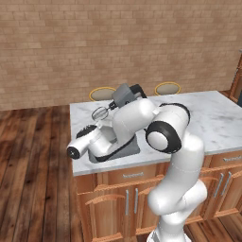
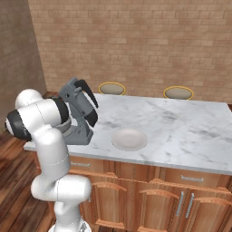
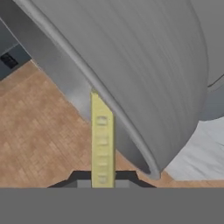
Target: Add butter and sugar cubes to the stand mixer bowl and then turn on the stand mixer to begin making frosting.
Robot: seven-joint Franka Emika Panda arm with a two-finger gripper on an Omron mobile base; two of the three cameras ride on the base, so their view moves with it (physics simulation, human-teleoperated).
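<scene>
The claw (image 3: pixel 103 183) is clenched on the butter (image 3: pixel 102 140), a thin pale yellow stick rising from between its tips, its far end touching the rim of the stand mixer bowl (image 3: pixel 144 74). The stick looks to lie over the bowl's open mouth, so a release here could drop it into the bowl; the brick wall shows behind. A push forward might jam butter against the rim.

The stand mixer (image 1: pixel 124 97) stands at the tabletop's (image 1: pixel 212 118) front left corner, close to both edges, with the arm's white links crowded around it, so there is little room on that side. Its tilted head and wire whisk (image 1: pixel 100 113) hang over the bowl, narrowing the way in from above. To the right, past a pale plate (image 2: pixel 129 138), the marble lies open toward the far right edge.
</scene>
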